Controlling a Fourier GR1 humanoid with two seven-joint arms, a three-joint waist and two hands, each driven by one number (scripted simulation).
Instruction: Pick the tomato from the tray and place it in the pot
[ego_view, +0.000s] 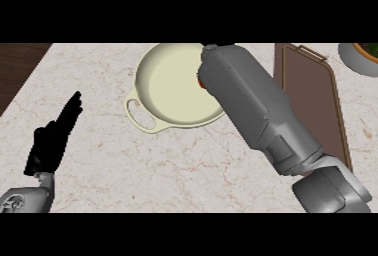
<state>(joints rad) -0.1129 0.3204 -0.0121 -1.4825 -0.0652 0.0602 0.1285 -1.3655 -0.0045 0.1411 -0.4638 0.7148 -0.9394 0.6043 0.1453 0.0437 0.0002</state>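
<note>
The cream pot (173, 85), with a loop handle on its near left side, stands at the counter's far middle. My right forearm reaches across the pot's right half. Only a small black part of my right hand (219, 45) shows at the pot's far rim. A thin red sliver, apparently the tomato (200, 81), peeks out at the forearm's left edge over the pot's inside; the rest of it is hidden. The brown tray (310, 95) lies to the right, partly covered by the arm. My left hand (50, 137) rests open at the lower left, fingers up.
A grey bowl (360, 59) with something green and orange in it sits at the far right corner. Dark wood (18, 65) borders the marble counter at the far left.
</note>
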